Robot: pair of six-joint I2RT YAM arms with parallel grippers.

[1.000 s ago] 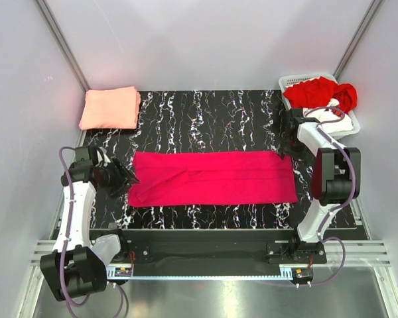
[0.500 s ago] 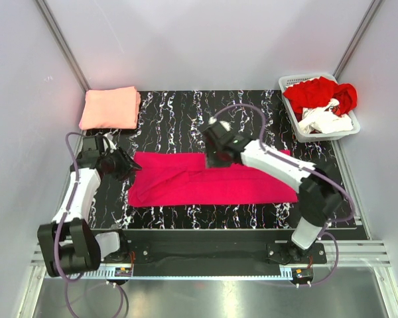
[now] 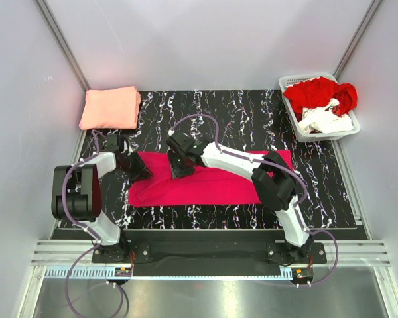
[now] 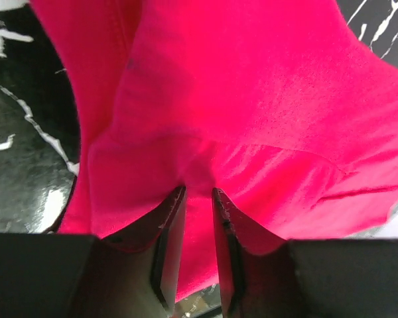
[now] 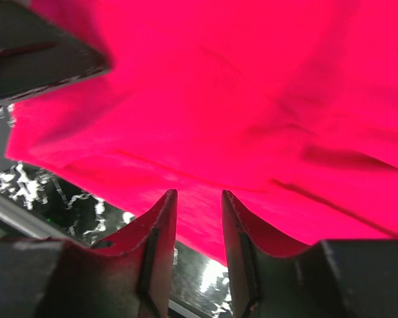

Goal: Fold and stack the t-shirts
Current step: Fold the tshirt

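Note:
A magenta t-shirt [image 3: 225,182] lies as a long folded strip across the black marbled mat [image 3: 239,116]. My left gripper [image 3: 140,173] is at the strip's left end. In the left wrist view its jaws [image 4: 199,191] stand narrow with the magenta cloth [image 4: 252,99] below them, not yet pinched. My right arm reaches across the shirt, and its gripper [image 3: 179,167] is on the upper left part. In the right wrist view the cloth's [image 5: 252,99] edge runs between its narrow jaws [image 5: 198,193]. A folded salmon-pink t-shirt [image 3: 110,108] lies at the back left.
A white slatted basket [image 3: 350,131] stands at the back right, holding a red t-shirt [image 3: 318,91] and a white one [image 3: 328,120]. Grey walls close in the mat on three sides. A metal rail runs along the near edge.
My right arm swung from beside the basket across to the shirt's left part, and its jaws narrowed. My left gripper moved onto the shirt's left end and narrowed its jaws over the cloth.

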